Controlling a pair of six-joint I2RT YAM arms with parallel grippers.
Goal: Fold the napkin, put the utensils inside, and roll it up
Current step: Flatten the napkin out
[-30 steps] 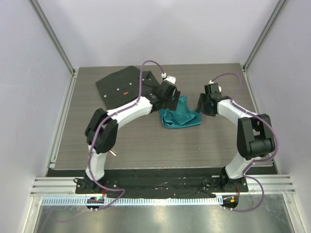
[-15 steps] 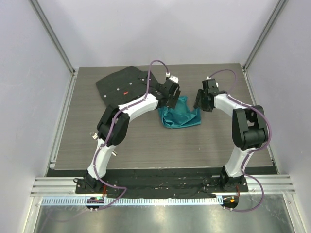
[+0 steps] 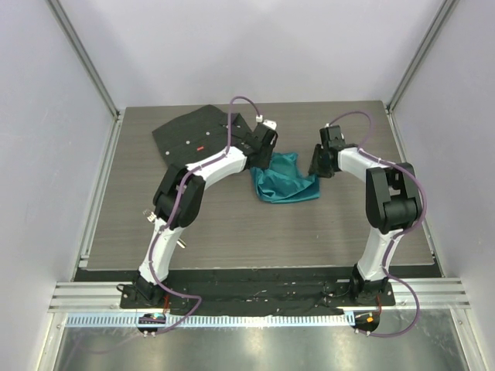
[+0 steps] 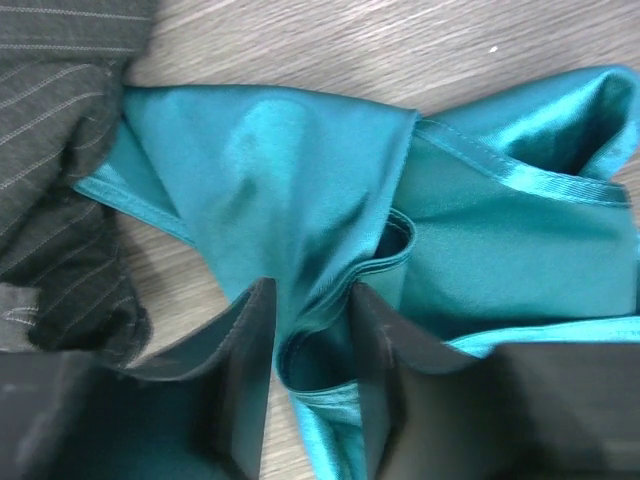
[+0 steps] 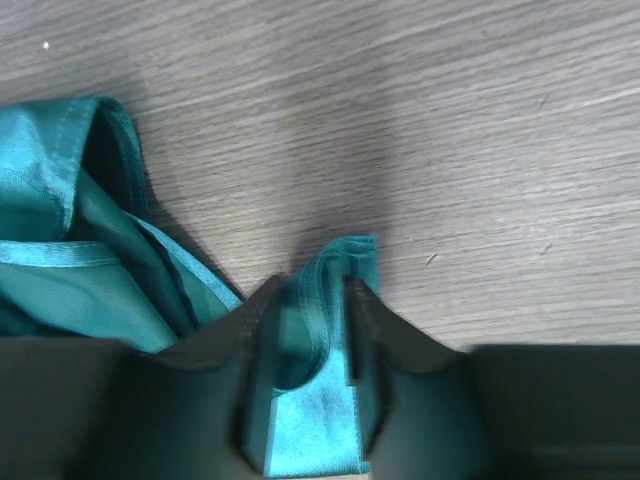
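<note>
The teal napkin (image 3: 283, 179) lies crumpled on the wooden table (image 3: 232, 224), and the ends of metal utensils show by my left arm. My left gripper (image 3: 264, 154) is at its far left corner, next to the black shirt. In the left wrist view my left gripper (image 4: 310, 325) is open, its jaws half narrowed astride a hemmed fold of the napkin (image 4: 300, 170), with a gap still showing. My right gripper (image 3: 318, 165) is at the napkin's right corner. In the right wrist view my right gripper (image 5: 312, 300) is also open and half narrowed, with the napkin's corner (image 5: 345, 262) standing between the fingers.
A black buttoned shirt (image 3: 193, 137) with a small red tag lies at the table's far left, its edge (image 4: 60, 180) touching the napkin beside my left gripper. Grey walls and metal rails enclose the table.
Both grippers' jaws have narrowed around napkin corners. The left gripper has shifted slightly back and left, and the napkin's far edge has spread a little.
</note>
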